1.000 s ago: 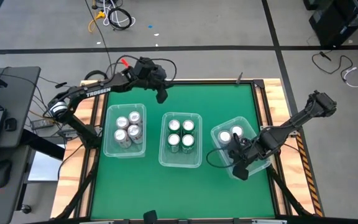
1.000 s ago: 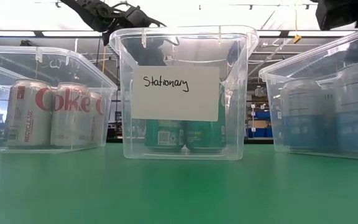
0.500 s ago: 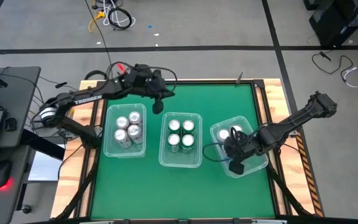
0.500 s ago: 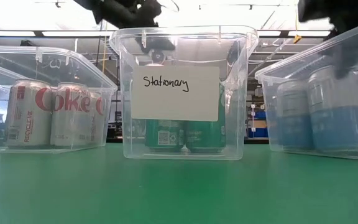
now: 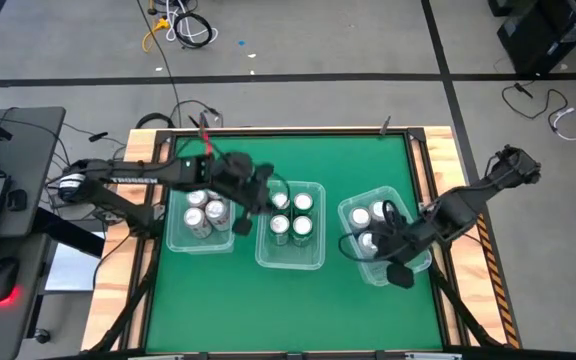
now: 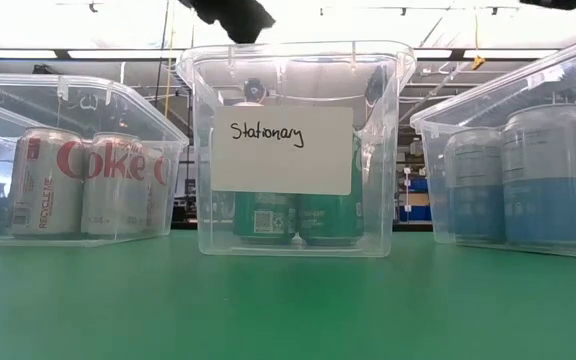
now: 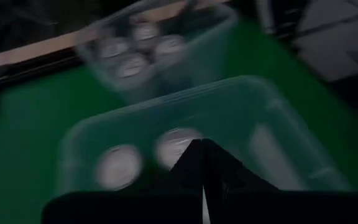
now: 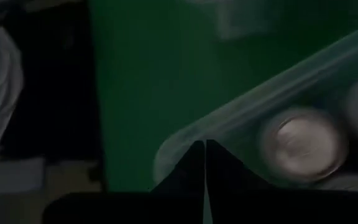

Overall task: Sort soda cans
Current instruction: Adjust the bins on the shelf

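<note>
Three clear bins (image 5: 290,262) stand in a row on the green table (image 5: 298,160), holding the soda cans (image 5: 290,214) upright, sorted by colour: white at nine o'clock, green in the centre, blue at three. The left gripper (image 5: 240,225), fingers pressed together and empty, hangs between the white and green bins. The right gripper (image 5: 400,274), likewise closed on nothing, hangs over the blue bin near its seven-o'clock corner. Sorting looks finished.
</note>
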Tool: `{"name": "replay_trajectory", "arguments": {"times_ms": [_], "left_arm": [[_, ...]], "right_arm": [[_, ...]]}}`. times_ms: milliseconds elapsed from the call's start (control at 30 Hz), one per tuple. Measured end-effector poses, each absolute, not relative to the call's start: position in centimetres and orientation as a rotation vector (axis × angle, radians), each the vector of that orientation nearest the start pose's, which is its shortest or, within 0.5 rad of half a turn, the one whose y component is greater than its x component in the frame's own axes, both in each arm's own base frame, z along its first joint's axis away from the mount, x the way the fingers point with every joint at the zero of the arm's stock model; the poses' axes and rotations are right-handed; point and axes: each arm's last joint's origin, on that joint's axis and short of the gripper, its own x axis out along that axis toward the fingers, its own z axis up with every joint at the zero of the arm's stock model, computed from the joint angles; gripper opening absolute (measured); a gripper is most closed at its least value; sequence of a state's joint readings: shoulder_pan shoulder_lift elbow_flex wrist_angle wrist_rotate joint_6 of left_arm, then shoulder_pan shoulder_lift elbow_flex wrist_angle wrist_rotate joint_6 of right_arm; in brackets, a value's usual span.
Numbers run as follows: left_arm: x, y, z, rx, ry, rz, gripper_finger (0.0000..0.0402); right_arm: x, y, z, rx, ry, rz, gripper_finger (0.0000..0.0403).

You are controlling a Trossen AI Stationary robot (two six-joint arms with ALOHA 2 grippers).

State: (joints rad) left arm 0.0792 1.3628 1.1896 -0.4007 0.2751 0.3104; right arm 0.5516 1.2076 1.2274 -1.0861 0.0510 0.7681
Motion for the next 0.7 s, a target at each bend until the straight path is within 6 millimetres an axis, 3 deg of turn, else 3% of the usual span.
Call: {"name": "replay_trajectory", "arguments": {"times_ms": [100,367,533,700], "left_arm": [[29.7,-0.7,32.6,0.19,0.537,-0.324,0.0],[30.2,-5.0,31.1,0.134,0.641,-0.287,0.0],[31.3,-6.6,28.9,0.101,0.724,-0.292,0.0],[32.3,-7.3,27.3,0.074,0.767,-0.279,0.0]], "right_arm": [[17.8,12.2,32.5,0.407,1.179,0.061,0.0001],[16.1,14.7,28.6,0.439,1.305,0.101,0.0],[16.5,15.4,26.9,0.474,1.249,0.158,0.0],[16.9,14.7,26.1,0.449,1.242,0.15,0.0]]}}
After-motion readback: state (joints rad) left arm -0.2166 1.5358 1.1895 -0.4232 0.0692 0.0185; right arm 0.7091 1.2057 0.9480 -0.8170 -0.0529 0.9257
